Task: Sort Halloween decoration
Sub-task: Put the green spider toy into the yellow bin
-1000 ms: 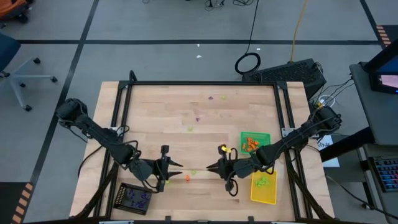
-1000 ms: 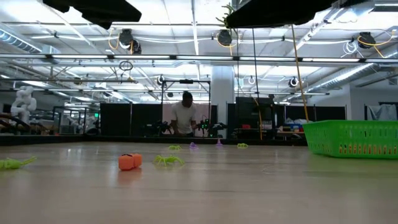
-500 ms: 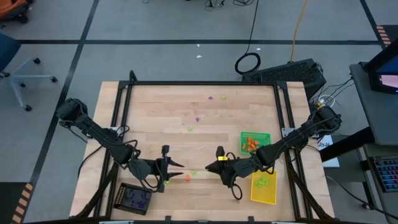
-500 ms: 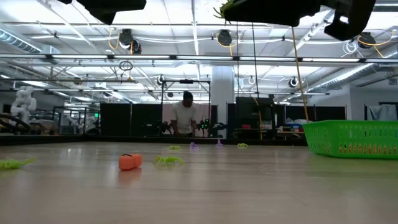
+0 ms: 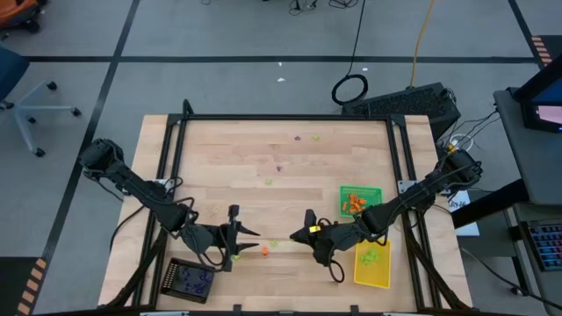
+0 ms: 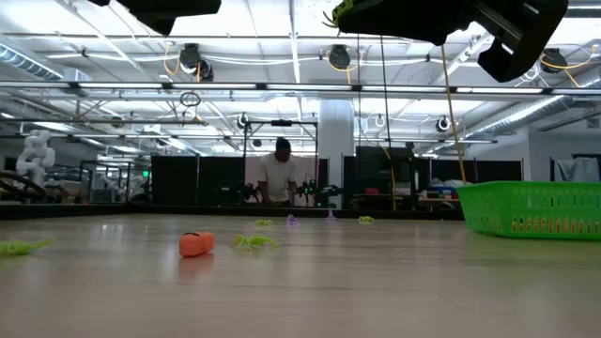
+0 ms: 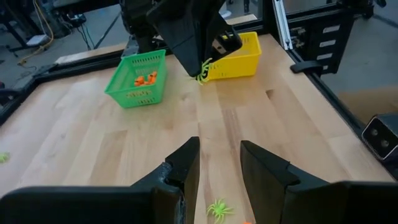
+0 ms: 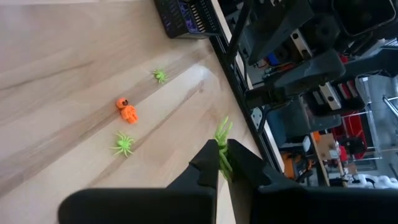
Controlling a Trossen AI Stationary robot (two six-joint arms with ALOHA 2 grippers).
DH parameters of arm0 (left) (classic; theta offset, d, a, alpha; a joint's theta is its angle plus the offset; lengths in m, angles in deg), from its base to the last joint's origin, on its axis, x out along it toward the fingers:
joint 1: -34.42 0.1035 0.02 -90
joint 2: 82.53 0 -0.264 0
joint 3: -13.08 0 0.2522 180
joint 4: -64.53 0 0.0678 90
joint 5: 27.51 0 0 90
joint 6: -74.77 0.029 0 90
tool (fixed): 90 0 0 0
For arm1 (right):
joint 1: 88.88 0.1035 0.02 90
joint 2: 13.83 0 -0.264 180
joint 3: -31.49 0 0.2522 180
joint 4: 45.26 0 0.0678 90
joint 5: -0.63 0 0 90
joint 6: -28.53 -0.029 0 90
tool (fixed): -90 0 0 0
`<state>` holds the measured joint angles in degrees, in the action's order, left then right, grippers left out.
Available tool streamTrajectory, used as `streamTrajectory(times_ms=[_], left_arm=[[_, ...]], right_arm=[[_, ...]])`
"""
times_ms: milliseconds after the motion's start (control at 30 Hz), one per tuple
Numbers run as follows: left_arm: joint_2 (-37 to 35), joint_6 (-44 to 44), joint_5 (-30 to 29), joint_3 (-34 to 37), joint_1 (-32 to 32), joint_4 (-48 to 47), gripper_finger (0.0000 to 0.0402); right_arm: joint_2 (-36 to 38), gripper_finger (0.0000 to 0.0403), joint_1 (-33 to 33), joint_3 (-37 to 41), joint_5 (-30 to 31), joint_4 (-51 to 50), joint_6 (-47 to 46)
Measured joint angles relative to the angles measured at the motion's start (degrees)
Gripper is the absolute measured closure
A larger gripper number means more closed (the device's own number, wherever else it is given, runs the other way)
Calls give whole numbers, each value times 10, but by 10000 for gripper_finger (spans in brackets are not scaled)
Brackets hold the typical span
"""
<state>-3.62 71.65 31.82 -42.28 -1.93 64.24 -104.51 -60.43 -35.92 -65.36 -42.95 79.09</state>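
Note:
My right gripper point(image 5: 295, 234) hangs above the table's near middle, shut on a lime green spider trinket point(image 8: 222, 132), also seen in the left wrist view point(image 7: 202, 74). My left gripper point(image 5: 252, 233) faces it from the left, open, with nothing between its fingers point(image 7: 219, 152). On the wood between and below them lie an orange trinket point(image 5: 263, 251) and a green spider point(image 5: 273, 243). Another green spider point(image 8: 160, 76) lies nearer the black tray. More purple and green trinkets point(image 5: 279, 167) rest farther back. My right gripper pinches the lime green spider between its two fingertips point(image 8: 211, 155). The fingers come from the table's right, slanting slightly down. The spider's legs point(image 8: 224, 126) stick out past the fingertips, and it is lifted clear of the table.
A green tray point(image 5: 375, 191) with orange trinkets and a yellow tray point(image 5: 383, 274) with green ones stand at the right. A black tray point(image 5: 174, 271) with purple ones sits at the near left. A black frame runs round the table. A person stands far behind.
My right gripper has rolled about its own axis while staying in place, still shut on the green spider. The left gripper has kept still.

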Motion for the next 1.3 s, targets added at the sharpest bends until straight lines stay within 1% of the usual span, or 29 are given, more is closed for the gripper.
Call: streamTrajectory(times_ms=[133,633,767,1100,1300], left_arm=[[0,25,0,0,0,0,283],[0,26,0,0,0,0,283],[0,52,0,0,0,0,283],[0,54,0,0,0,0,283],[0,54,0,0,0,0,283]], right_arm=[[0,399,0,0,0,0,-2],[0,399,0,0,0,0,-4],[0,399,0,0,0,0,-4],[0,399,0,0,0,0,-5],[0,399,0,0,0,0,-64]])
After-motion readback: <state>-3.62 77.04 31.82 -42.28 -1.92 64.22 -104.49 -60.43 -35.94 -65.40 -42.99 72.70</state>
